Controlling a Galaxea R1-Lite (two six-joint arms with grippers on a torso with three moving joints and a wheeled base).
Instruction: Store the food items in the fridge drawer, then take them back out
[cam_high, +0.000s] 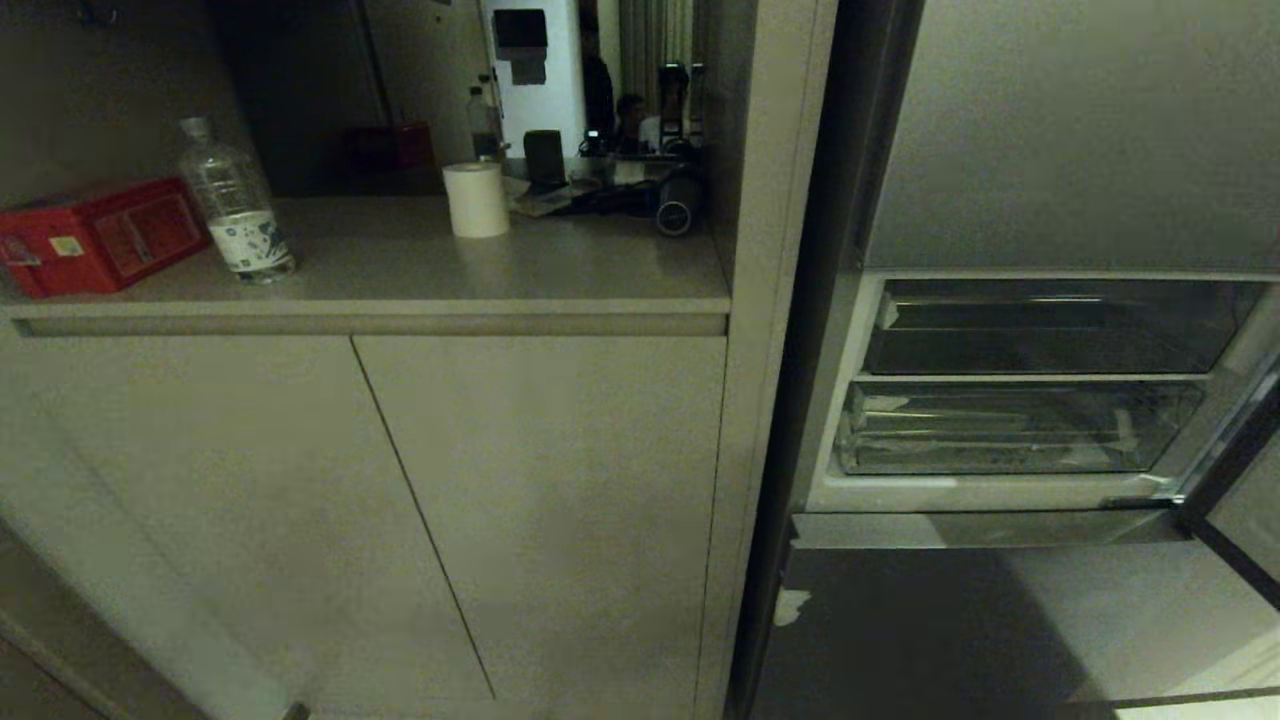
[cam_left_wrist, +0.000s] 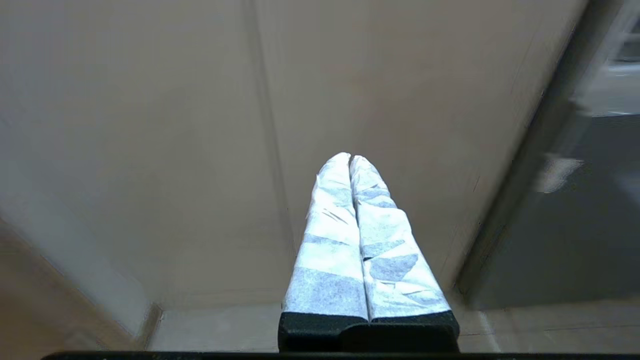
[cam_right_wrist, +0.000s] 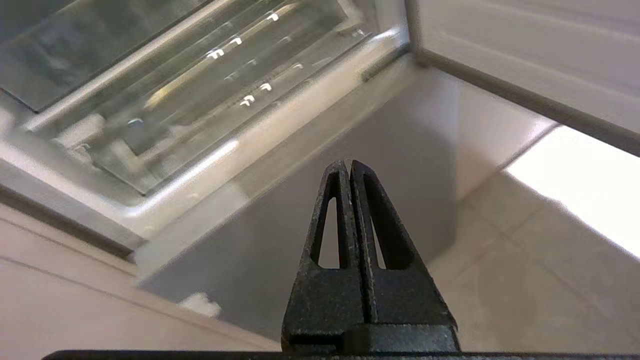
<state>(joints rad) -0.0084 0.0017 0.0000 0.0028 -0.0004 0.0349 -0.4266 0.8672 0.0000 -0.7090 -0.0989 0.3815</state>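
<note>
Clear ribbed fridge drawer (cam_high: 1020, 428) sitting pushed in under a darker bin (cam_high: 1050, 325) (fridge door open), right gripper (cam_right_wrist: 348, 162) hanging pinched together, left gripper (cam_left_wrist: 350, 157) likewise.

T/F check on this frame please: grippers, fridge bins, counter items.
1. The right gripper is shut and holds nothing. True.
2. The left gripper has its fingers spread wide. False: its taped fingers are pressed together, in front of a cabinet door.
3. The fridge stands open with two bins showing, a darker bin above the clear drawer. True.
4. A round orange fruit lies in the clear drawer. False: no fruit shows in any view.
5. A water bottle stands on the counter beside a red box. True.
6. Both arms show in the head view. False: neither does.
</note>
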